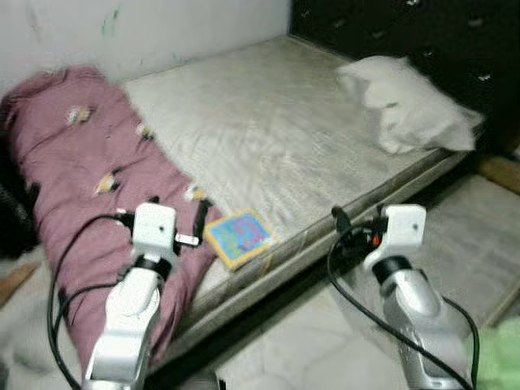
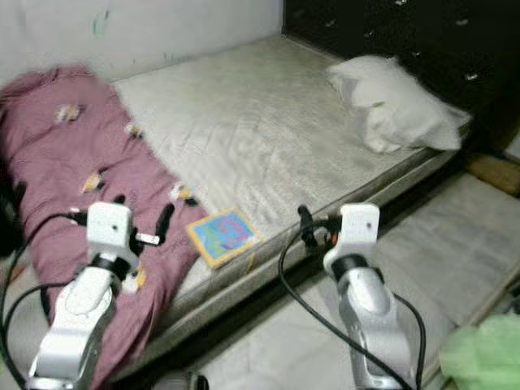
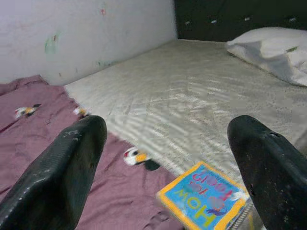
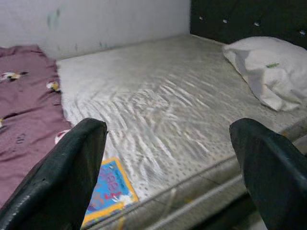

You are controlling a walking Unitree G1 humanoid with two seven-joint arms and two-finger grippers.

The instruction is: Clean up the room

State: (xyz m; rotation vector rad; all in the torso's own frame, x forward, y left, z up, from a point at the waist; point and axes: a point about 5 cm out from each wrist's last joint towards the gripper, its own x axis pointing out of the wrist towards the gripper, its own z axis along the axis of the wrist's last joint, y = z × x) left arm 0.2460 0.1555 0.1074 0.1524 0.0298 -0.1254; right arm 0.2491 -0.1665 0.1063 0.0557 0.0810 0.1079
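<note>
**Book sits between both end effectors, left one nearer**

Target as I read it: the flat square picture book with yellow border and blue cover (image 1: pixel 238 236), lying on the bare grey-beige quilted mattress (image 1: pixel 268 130) right at its near edge. One side runs along the edge, so it lies diamond-wise to the robot. No real long axis; it's roughly square and thin.

Left end effector (image 1: pixel 200 219): two long black fingers spread wide, holding nothing. The book is just beside it, ahead and slightly to its right. In the left wrist view the book (image 3: pixel 206 200) shows low between the fingers, closer to one finger (image 3: pixel 261 163) than the other.

Right end effector (image 1: pixel 341 221): fingers wide apart in its wrist view, empty. It hovers off the mattress edge over the floor. The book is to its left, further off than from the left end effector.

Judgement: left arm is the pick. The book lies flat on soft fabric with a stiff glossy cover, so a top pinch gets little purchase; the side at the mattress edge looks like the way in.

Other items: rumpled mauve blanket with small cartoon prints (image 1: pixel 73 171), soft, touching or just beside the book's left side and under the left arm. White puffy pillow (image 1: pixel 406 106) well apart, far right, against the dark tufted headboard (image 1: pixel 406 32).
</note>
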